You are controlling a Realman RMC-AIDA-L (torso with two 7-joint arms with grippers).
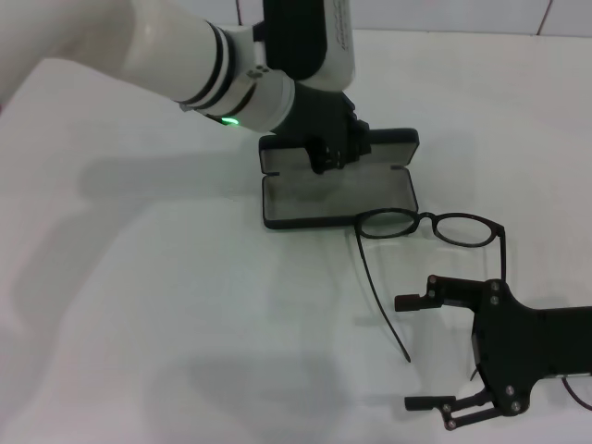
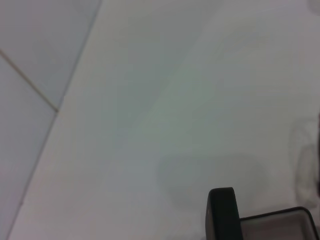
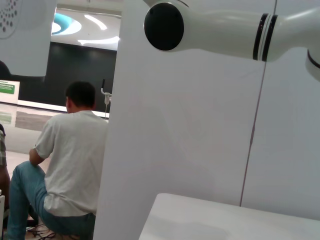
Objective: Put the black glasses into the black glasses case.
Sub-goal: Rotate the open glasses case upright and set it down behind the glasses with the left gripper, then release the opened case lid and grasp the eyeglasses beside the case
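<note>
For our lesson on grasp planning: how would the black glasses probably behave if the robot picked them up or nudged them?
The black glasses look light: the frame is thin wire-like. One long temple arm is splayed out on the table, so a nudge would likely swing or slide them rather than roll. The lenses and slim arms seem fragile; the right gripper, jaws open, should probably close gently.

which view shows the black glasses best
The head view: the black glasses lie whole on the table beside the open case. The left wrist view shows only a faint lens outline at its edge; the right wrist view shows none.
</note>
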